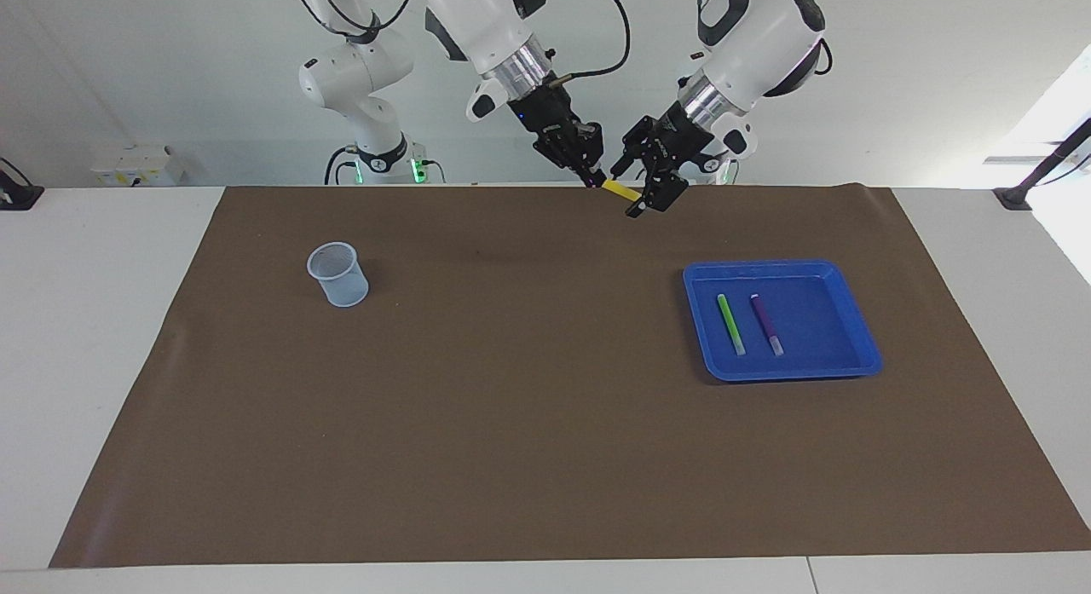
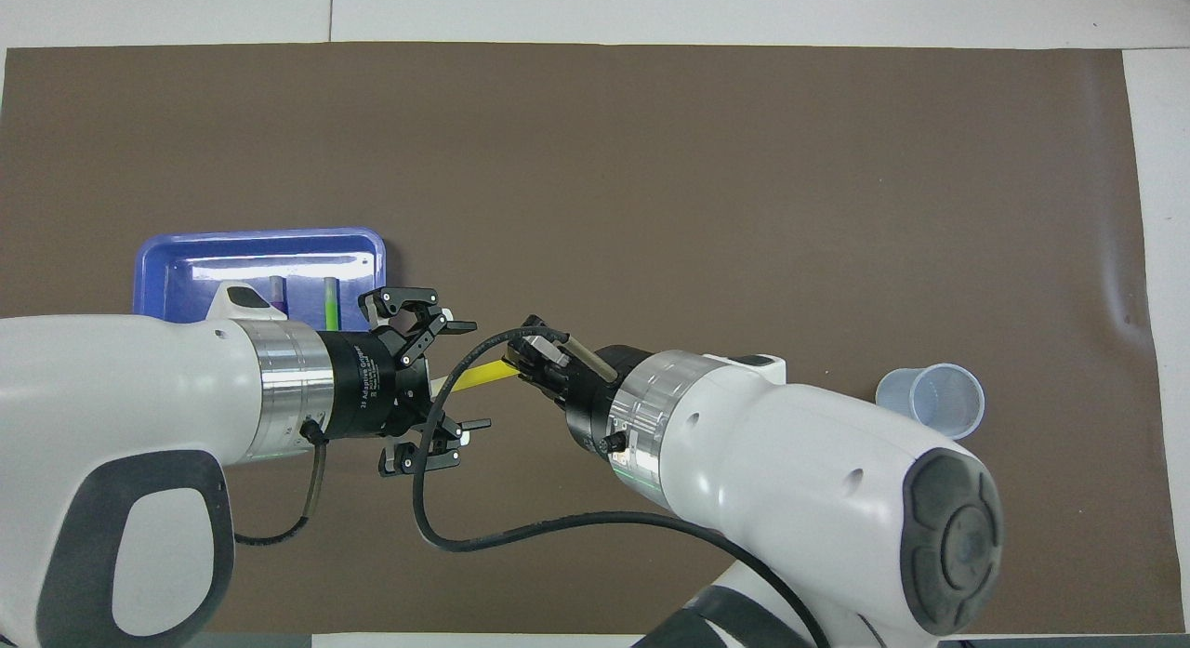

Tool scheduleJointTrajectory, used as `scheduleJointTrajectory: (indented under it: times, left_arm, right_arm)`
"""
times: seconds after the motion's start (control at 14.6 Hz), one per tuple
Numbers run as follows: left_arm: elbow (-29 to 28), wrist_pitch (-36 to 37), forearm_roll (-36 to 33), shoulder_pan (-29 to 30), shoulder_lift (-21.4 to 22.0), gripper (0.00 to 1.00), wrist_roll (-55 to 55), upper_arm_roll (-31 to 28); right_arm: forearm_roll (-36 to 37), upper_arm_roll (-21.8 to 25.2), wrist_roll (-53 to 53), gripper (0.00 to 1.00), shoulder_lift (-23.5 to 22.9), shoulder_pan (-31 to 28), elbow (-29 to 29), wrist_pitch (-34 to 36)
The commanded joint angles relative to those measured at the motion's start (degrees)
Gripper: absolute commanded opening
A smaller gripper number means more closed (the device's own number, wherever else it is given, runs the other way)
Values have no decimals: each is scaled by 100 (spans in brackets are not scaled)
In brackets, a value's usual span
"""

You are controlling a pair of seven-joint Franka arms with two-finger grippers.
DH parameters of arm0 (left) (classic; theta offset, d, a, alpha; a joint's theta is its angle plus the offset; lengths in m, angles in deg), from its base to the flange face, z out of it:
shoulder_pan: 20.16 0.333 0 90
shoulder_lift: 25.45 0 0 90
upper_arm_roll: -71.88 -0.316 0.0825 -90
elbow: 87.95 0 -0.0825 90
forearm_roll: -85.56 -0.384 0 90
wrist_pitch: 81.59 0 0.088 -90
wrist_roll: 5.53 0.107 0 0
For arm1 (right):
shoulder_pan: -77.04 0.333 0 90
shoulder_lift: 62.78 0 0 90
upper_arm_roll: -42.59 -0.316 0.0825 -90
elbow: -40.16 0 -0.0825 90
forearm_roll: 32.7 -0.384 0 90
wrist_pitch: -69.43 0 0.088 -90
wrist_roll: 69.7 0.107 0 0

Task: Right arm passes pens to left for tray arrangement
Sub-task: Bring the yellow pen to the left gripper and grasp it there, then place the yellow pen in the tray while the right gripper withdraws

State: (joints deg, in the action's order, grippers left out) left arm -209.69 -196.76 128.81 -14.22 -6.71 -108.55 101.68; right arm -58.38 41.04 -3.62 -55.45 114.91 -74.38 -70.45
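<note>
Over the table's robot edge the right hand [image 1: 592,175] pinches the yellow pen [image 1: 621,190], pale end offered between the left hand's [image 1: 641,190] spread fingers, while green pen [image 1: 730,323] and purple pen [image 1: 765,323] already lie in the blue tray [image 1: 780,371].

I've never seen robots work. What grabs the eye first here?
Two white arms meet in mid-air at the robots' edge of the brown mat: the right gripper pinches a yellow pen, whose pale end lies between the open fingers of the left gripper. The blue tray, at the left arm's end, holds a green pen beside a purple pen.
</note>
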Motion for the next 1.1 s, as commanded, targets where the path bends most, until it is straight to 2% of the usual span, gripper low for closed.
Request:
scheduleJointTrajectory:
  times: [0.0,0.14,0.48,0.55,0.69,0.76,0.82,1.03]
  left_arm:
    - [-192,-119,157,-59,174,74,133,-53]
    - [-184,-111,157,-50,174,62,125,-62]
    - [-122,-67,157,-6,157,49,133,-62]
    - [-113,-58,157,-6,157,44,133,-62]
    - [-113,-67,157,3,157,26,133,-70]
    - [-113,-67,157,3,157,11,151,-70]
    - [-113,-67,148,3,157,0,203,-70]
    - [-105,-102,131,3,148,0,370,-70]
  right_arm:
    - [-104,-3,45,0,137,-16,-174,-101]
    - [-104,-3,36,0,146,-16,-174,-101]
    - [-104,-3,44,0,137,-25,-174,-101]
    - [-104,-3,45,0,137,-25,-174,-101]
    - [-113,-3,36,0,137,-51,-174,-101]
    - [-113,-3,18,0,137,-60,-174,-101]
    - [-113,-3,9,0,137,-60,-174,-101]
    - [-113,-3,1,0,137,-60,-174,-101]
